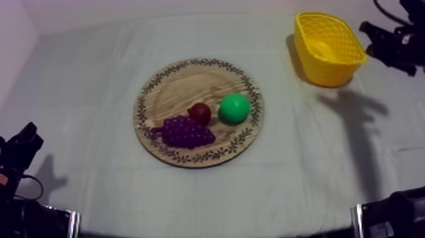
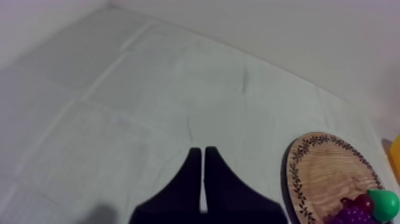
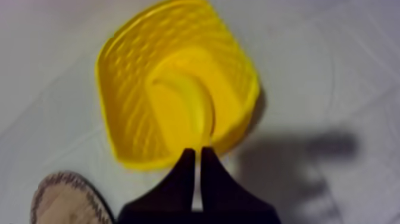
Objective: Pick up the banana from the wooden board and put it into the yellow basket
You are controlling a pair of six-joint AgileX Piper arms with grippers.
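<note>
The banana (image 3: 191,101) lies curved on the floor of the yellow basket (image 3: 128,95), which stands at the table's far right (image 1: 329,47); a yellow patch inside it is the banana (image 1: 318,47). My right gripper (image 3: 197,156) hangs shut and empty above the basket's near rim; its arm (image 1: 395,41) comes in at the upper right beside the basket. My left gripper (image 2: 203,156) is shut as a narrow wedge over bare cloth, left of the wooden board (image 2: 321,173). The round board (image 1: 171,85) sits mid-table.
On the board lie a purple bunch of grapes (image 1: 184,131), a small red fruit (image 1: 200,112) and a green fruit (image 1: 234,107). Grapes (image 2: 352,211) and green fruit (image 2: 384,202) also show beside my left gripper. Open cloth surrounds the board.
</note>
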